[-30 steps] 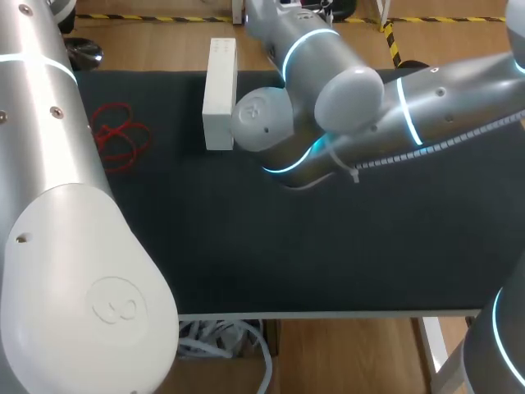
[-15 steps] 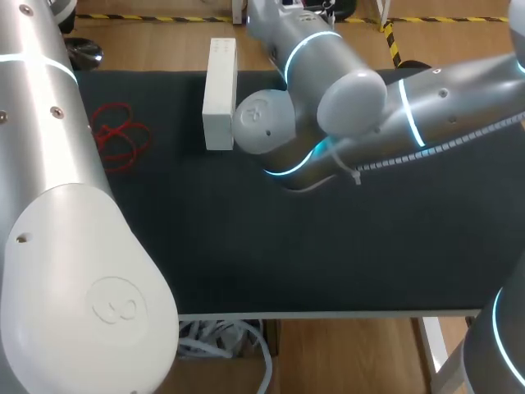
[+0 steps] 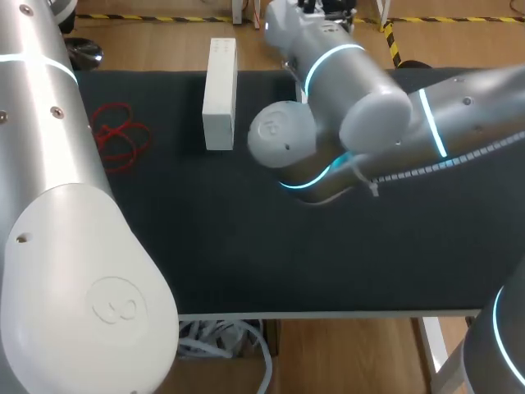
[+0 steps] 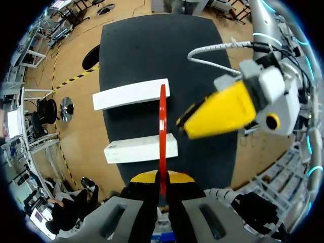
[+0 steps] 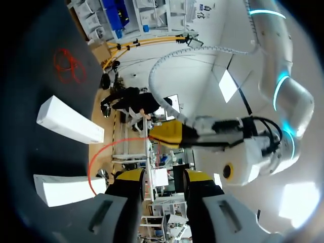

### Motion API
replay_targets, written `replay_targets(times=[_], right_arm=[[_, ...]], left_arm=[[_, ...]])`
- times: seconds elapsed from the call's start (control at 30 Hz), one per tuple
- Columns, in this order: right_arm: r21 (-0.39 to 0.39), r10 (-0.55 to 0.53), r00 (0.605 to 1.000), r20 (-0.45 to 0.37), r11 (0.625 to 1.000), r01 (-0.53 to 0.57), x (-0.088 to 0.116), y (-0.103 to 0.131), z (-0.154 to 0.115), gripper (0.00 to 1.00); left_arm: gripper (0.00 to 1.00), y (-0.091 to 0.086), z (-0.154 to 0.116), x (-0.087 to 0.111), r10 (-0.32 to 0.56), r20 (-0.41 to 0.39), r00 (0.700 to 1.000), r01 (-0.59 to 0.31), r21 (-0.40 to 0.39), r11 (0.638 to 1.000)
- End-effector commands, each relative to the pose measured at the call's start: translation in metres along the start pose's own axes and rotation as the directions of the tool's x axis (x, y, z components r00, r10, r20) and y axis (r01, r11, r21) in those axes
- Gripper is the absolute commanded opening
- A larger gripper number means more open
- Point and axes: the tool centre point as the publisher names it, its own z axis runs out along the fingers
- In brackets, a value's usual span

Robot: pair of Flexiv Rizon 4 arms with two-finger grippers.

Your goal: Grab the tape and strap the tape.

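Tape (image 4: 162,124) in front of white blocks (image 4: 130,94)

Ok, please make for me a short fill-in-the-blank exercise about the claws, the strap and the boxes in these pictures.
1. The left claw is shut on a thin strap of ___ colour.
2. On the dark table lie ___ white boxes.
3. The right claw is not shut but ___.
4. In the head view, the red loops lie on the side of my ___ arm.

Missing words: red; two; open; left.
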Motion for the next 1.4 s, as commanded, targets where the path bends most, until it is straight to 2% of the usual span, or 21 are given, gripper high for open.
replay_targets(times=[0.03,0.4,0.53,0.73,0.8,0.83,0.87,0.9,1.4], right_arm=[[0.003,-0.004,1.000,0.000,1.000,0.004,-0.010,-0.019,-0.016,0.30],[0.117,-0.023,0.995,0.094,0.993,0.012,-0.037,-0.085,-0.022,0.25],[0.129,-0.026,0.995,0.097,0.992,0.013,-0.037,-0.093,-0.020,0.22],[0.113,-0.012,0.995,0.097,0.994,0.001,-0.035,-0.092,-0.013,0.21],[0.097,-0.008,0.995,0.095,0.995,-0.001,-0.034,-0.090,-0.011,0.30],[0.078,0.001,0.995,0.100,0.997,-0.009,-0.034,-0.088,-0.010,0.43],[0.071,0.000,0.995,0.098,0.997,-0.007,-0.034,-0.087,-0.009,0.92],[0.057,0.005,0.995,0.100,0.998,-0.011,-0.034,-0.086,-0.008,1.00],[0.050,0.012,0.995,0.104,0.999,-0.018,-0.035,-0.085,-0.008,1.00]], left_arm=[[0.00,-0.001,-0.003,-0.003,-0.001,-0.008,1.000,0.001,-0.005,1.000],[0.00,-0.001,-0.003,-0.003,-0.001,-0.008,1.000,0.001,-0.005,1.000],[0.00,-0.001,-0.003,-0.003,-0.001,-0.008,1.000,0.001,-0.005,1.000],[0.00,-0.001,-0.003,-0.003,-0.001,-0.008,1.000,0.001,-0.005,1.000],[0.00,-0.001,-0.003,-0.003,-0.001,-0.008,1.000,0.001,-0.005,1.000],[0.00,-0.001,-0.003,-0.003,-0.001,-0.008,1.000,0.001,-0.005,1.000],[0.00,-0.001,-0.003,-0.003,-0.001,-0.008,1.000,0.001,-0.005,1.000],[0.00,-0.001,-0.003,-0.003,-0.001,-0.008,1.000,0.001,-0.005,1.000],[0.00,-0.001,-0.003,-0.003,-0.001,-0.008,1.000,0.001,-0.005,1.000]])
